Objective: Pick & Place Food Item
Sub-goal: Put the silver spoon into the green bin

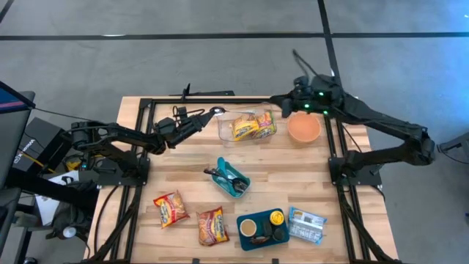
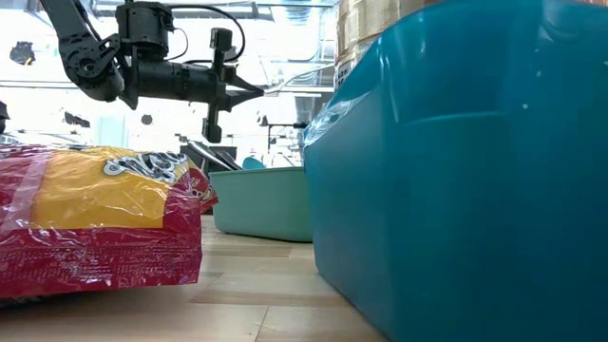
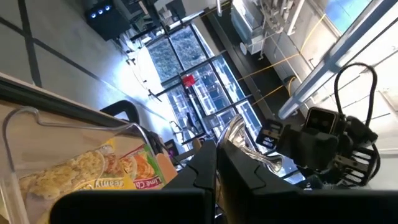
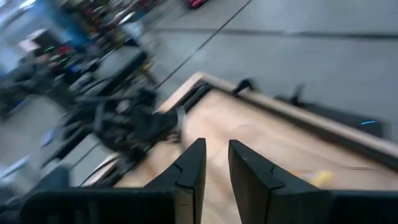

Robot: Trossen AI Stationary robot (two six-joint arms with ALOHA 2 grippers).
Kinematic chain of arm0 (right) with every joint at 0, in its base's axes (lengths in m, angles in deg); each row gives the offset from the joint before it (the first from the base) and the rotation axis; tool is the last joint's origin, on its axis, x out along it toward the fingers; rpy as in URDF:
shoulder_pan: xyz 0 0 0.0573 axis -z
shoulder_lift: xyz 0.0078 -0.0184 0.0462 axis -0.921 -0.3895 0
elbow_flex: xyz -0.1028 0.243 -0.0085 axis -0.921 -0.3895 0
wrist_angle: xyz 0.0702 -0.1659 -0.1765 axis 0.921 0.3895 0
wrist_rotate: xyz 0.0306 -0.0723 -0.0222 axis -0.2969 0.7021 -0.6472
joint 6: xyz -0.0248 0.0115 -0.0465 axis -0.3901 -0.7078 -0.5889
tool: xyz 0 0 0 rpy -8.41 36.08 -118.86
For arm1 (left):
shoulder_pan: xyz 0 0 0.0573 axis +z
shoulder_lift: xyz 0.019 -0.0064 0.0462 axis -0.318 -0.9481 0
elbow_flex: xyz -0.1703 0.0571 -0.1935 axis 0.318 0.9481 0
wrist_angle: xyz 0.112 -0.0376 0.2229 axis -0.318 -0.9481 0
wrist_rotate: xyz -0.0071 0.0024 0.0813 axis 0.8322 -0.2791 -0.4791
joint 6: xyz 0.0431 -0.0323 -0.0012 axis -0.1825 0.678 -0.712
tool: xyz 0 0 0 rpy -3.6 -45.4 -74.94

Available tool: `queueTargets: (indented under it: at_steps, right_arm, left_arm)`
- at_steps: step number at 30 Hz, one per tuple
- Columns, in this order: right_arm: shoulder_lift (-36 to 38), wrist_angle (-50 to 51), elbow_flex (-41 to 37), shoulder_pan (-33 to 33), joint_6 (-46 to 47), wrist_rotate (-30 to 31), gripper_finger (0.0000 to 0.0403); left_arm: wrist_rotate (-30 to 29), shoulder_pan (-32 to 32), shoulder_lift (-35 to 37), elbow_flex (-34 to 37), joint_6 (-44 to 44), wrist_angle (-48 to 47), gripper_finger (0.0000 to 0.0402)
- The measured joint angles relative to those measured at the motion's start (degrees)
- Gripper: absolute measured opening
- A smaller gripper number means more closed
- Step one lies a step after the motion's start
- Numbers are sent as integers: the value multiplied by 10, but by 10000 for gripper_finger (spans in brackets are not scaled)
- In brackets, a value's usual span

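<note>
- Left tool [image 1: 212, 112], clamped on a metal spoon [image 3: 239, 142], hovers beside the clear container [image 1: 223, 126] holding two noodle packets [image 1: 253, 127].
- Right tool [image 1: 282, 107], narrowly parted, hangs empty over the table [image 1: 322, 165].
- Risk: the spoon could clip the container's rim.

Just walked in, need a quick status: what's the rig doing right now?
The left gripper is shut on a metal spoon, held beside the clear container with two noodle packets inside. The right gripper hovers near the orange bowl, holding nothing visible. Two more packets lie at the table's front.
</note>
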Motion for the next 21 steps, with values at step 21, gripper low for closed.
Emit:
queueTargets:
  at_steps: [21]
  right_arm:
    - [5, -526, -315, -119, 120, 179, 64]
  left_arm:
    - [-54, 0, 0, -22, 0, 13, 1]
